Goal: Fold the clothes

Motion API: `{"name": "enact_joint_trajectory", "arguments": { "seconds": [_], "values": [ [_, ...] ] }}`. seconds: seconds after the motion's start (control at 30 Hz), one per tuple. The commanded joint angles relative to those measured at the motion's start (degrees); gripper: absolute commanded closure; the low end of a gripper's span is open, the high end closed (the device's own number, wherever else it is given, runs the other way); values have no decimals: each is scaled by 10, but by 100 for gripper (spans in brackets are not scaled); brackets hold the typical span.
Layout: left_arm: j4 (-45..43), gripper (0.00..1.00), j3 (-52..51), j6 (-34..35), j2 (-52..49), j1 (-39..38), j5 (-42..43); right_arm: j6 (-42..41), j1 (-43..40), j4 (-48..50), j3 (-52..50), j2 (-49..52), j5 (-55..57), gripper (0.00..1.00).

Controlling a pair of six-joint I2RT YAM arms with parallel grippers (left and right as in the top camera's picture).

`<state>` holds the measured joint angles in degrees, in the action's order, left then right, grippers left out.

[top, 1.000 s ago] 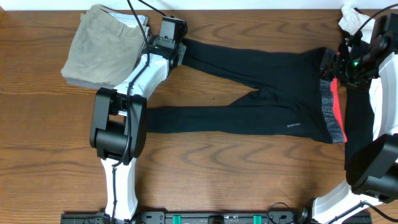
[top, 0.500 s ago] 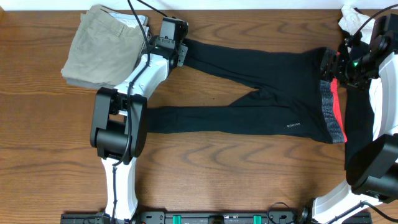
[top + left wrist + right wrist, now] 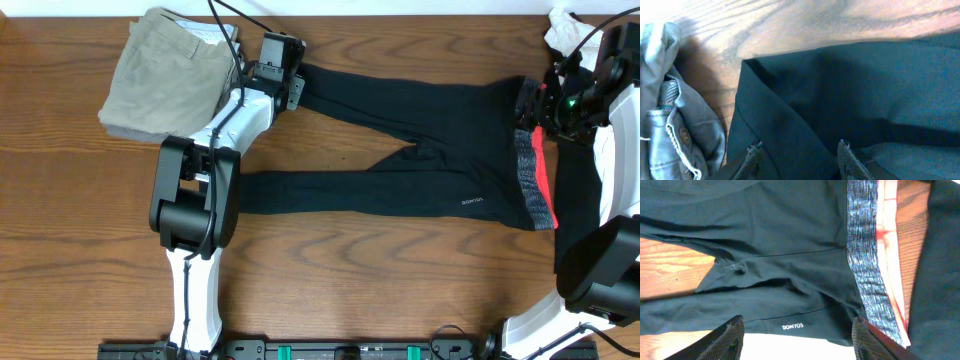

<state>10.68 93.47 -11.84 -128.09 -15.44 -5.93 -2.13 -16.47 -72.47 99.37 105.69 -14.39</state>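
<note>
A: Where are the leggings [image 3: 420, 150] rn?

B: Flat on the wood table [image 3: 380, 300], not folded yet. Legs run left, splayed in a V, w/ the waistband [image 3: 865, 245] at the right.

A: Biggest risk?

B: The folded khaki trousers [image 3: 160, 75], far left, just beside the far leg's cuff [image 3: 755, 75]. The left gripper [image 3: 800, 157] hangs over that cuff, jaws apart, nothing pinched. If it bites too far left, it prob catches khaki too & drags the pile.

A: And the right side?

B: The right gripper [image 3: 797, 335] is spread wide above the waistband, holding nothing. If it pinches only the top layer, the stretchy fabric likely peels apart & the fold goes crooked.

A: Anything else?

B: The legs aren't parallel. Folding only the far one over would leave the near one sticking out. Also the cuff edge looks rolled, so the grip could slip.
</note>
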Motion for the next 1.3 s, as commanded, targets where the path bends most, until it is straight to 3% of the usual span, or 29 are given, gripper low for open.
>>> {"name": "enact_joint_trajectory", "arguments": {
  "seconds": [0.0,0.63,0.97,1.27],
  "values": [
    [-5,50,-2,1,-18,2,10,-6,8,-2,11,-5,-7,33],
    [-24,52,-2,1,-38,3,7,-6,8,0,11,-5,-6,33],
    [-22,85,-2,1,-29,3,-14,-6,8,1,11,-5,-7,33],
    [-22,87,-1,1,-10,3,-38,-6,8,2,11,-5,-7,33]
  ]
}}
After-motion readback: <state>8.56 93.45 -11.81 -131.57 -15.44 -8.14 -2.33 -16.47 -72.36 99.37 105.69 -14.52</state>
